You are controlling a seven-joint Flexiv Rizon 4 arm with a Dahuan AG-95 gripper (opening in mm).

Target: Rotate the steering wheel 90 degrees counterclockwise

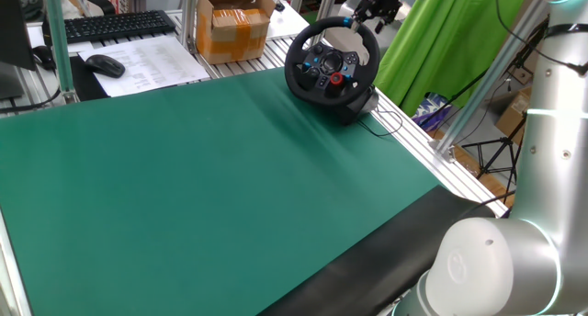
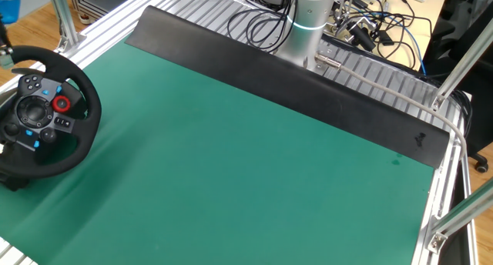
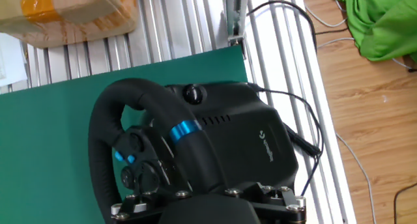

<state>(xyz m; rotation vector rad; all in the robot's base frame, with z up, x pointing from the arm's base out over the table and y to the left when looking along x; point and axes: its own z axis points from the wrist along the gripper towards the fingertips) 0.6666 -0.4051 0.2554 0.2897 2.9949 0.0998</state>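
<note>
One fixed view shows the gripper (image 1: 371,13) hanging just above the top of the steering wheel (image 1: 332,61), close to its rim. Whether it touches the rim cannot be told, and the fingers are too small and dark here to judge if they stand apart or together. In the hand view only the gripper body shows at the bottom edge, so its state stays unknown there too.

The steering wheel sits directly below the hand, at the far corner of the green mat (image 1: 202,178), on its black base (image 3: 247,142). A blue strip (image 3: 184,129) marks the rim right under the hand, and a red dial (image 2: 62,104) shows on the wheel's face.

Beyond the hand, on the metal rails, stands a cardboard box (image 1: 234,24) (its top flaps stand open). A green cloth (image 3: 374,22) hangs to the side of the hand.
</note>
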